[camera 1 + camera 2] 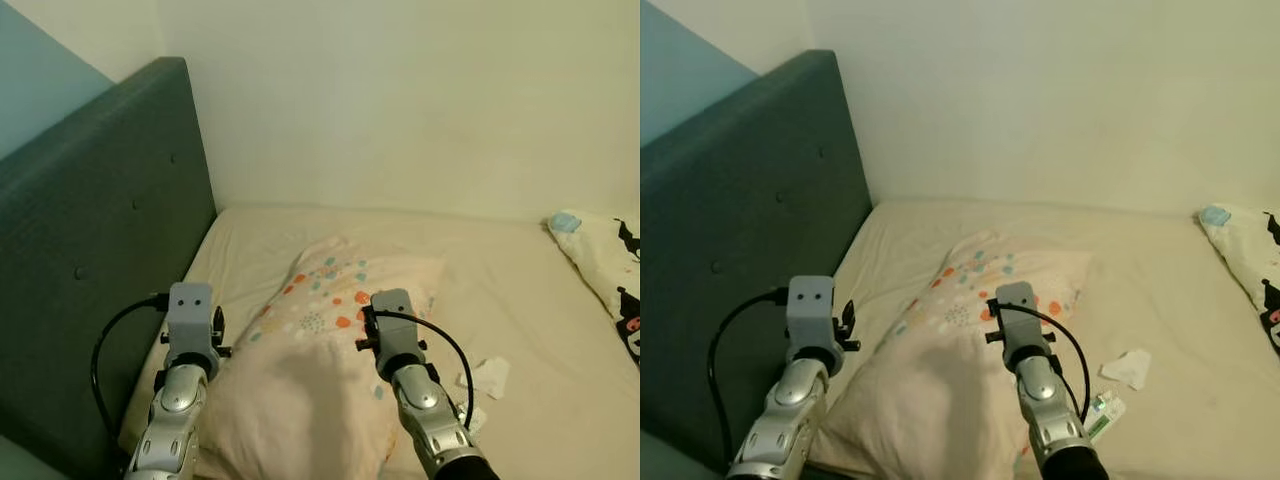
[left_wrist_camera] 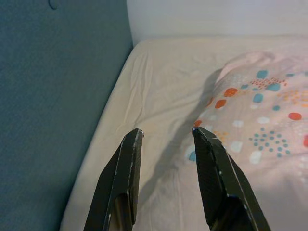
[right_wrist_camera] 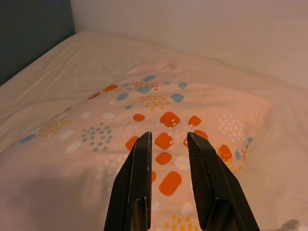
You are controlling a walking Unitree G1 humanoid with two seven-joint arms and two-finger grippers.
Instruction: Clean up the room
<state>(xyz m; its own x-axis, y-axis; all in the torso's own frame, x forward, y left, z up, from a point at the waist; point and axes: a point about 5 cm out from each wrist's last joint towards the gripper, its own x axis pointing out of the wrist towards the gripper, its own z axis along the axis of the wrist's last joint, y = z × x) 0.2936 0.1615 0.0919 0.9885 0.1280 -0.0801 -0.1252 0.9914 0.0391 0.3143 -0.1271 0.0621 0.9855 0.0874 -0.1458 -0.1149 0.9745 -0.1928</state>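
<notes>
Left eye view: both arms raised over the bed, centre-bottom of frame, likely staging to shift or straighten the pillow (image 1: 320, 350), a soft pink one with orange and teal dot print, lying slumped and skewed near the grey upholstered headboard (image 1: 100, 260) at frame left. Left gripper (image 1: 190, 330) sits over the pillow's left edge, right gripper (image 1: 392, 330) over its right half. Crumpled white tissue (image 1: 488, 376) lies lower right on the cream sheet (image 1: 480, 270), smooth and slightly wrinkled; a black-and-white printed pillow (image 1: 610, 265) pokes in at right edge with a small blue thing (image 1: 565, 222) on it. Right eye view: same layout, plus a small green-white packet (image 1: 1102, 413) just below the tissue; this looks like the loose litter to clear. Left wrist view: fingers (image 2: 122, 178) spread, empty, aimed at the sheet strip between headboard and pillow. Right wrist view: fingers (image 3: 139, 183) parted, empty, hovering over the pillow's orange squares, apparently not touching.
</notes>
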